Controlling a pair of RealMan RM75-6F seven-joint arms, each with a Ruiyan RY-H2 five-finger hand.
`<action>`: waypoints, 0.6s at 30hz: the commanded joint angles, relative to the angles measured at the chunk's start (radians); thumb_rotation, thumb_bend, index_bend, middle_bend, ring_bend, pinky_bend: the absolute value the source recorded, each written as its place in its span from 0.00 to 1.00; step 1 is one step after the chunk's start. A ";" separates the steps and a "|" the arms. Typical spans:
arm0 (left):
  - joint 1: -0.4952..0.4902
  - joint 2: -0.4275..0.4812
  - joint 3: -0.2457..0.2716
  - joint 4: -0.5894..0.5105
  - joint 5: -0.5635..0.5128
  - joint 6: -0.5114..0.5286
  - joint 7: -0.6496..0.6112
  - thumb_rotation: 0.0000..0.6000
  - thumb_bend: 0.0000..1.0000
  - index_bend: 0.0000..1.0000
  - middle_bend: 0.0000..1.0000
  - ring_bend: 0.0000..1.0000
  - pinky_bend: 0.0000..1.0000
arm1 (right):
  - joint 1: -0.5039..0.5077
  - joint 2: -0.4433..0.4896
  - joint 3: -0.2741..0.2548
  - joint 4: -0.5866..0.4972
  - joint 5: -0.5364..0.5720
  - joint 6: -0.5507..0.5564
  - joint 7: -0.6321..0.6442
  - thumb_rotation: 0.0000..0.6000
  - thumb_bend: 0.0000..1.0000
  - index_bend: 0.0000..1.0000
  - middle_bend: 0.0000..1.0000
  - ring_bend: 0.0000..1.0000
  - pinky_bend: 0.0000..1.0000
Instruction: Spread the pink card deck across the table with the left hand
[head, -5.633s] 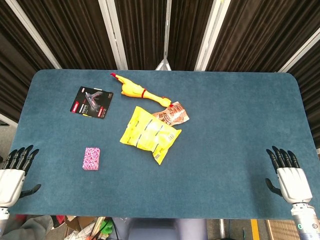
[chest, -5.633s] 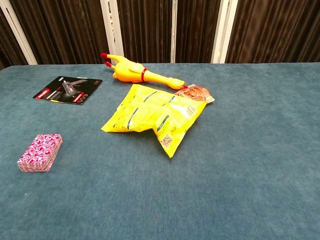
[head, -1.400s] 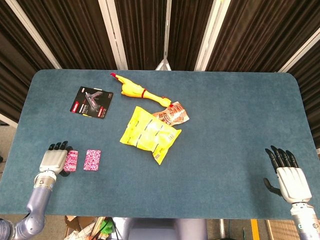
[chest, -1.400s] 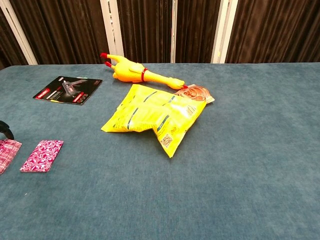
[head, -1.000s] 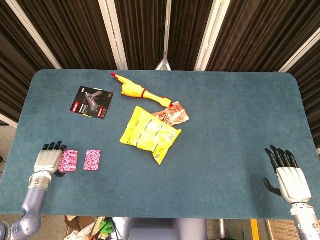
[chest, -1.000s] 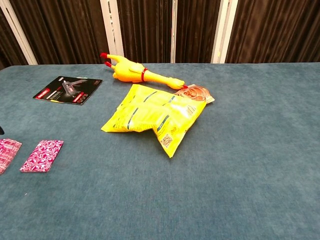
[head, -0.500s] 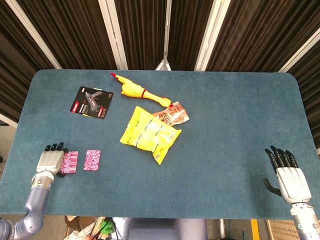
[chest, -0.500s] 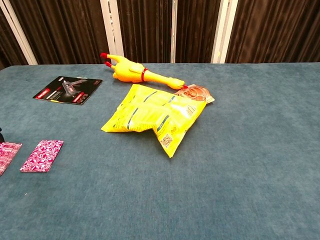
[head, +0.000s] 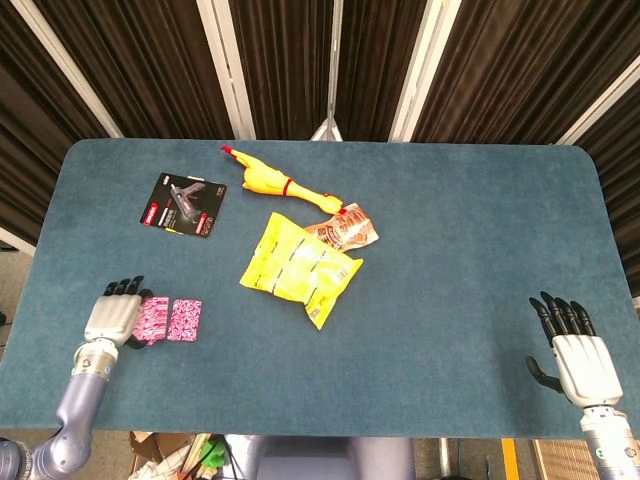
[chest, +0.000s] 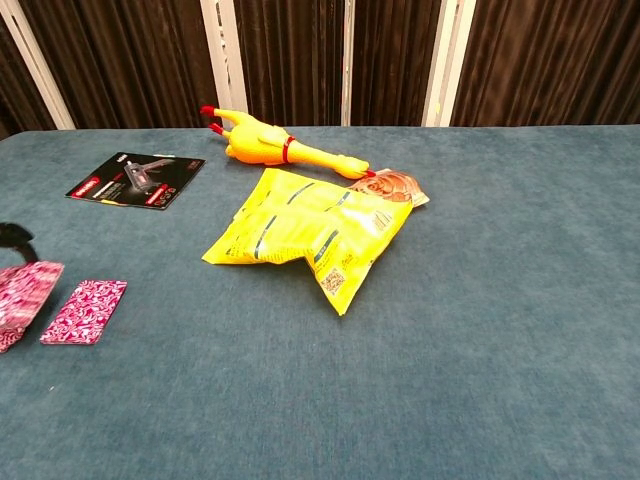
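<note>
The pink card deck is in two parts. One pink portion lies flat on the blue table near the front left. Just left of it, my left hand holds the other pink stack. In the chest view that stack is tilted up at the left edge, with a dark fingertip above it. My right hand hovers at the front right edge, fingers apart, holding nothing.
A yellow rubber chicken lies at the back. A yellow snack bag and a small brown packet lie mid-table. A black product card sits at the back left.
My left hand has moved right with its pink stack, closing the gap to the flat portion, and the stack now tilts upward. The right hand has not moved.
</note>
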 joint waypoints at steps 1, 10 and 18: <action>-0.018 0.003 -0.022 -0.059 0.033 0.018 0.006 1.00 0.47 0.49 0.00 0.00 0.00 | 0.000 0.000 0.000 0.000 0.000 0.000 0.000 1.00 0.36 0.00 0.00 0.00 0.03; -0.104 -0.128 -0.049 -0.080 -0.022 0.050 0.149 1.00 0.46 0.46 0.00 0.00 0.00 | 0.000 0.004 0.001 0.001 0.002 -0.002 0.010 1.00 0.36 0.00 0.00 0.00 0.03; -0.176 -0.266 -0.083 -0.027 -0.116 0.097 0.261 1.00 0.38 0.35 0.00 0.00 0.00 | 0.001 0.007 0.001 0.000 0.004 -0.006 0.016 1.00 0.36 0.00 0.00 0.00 0.03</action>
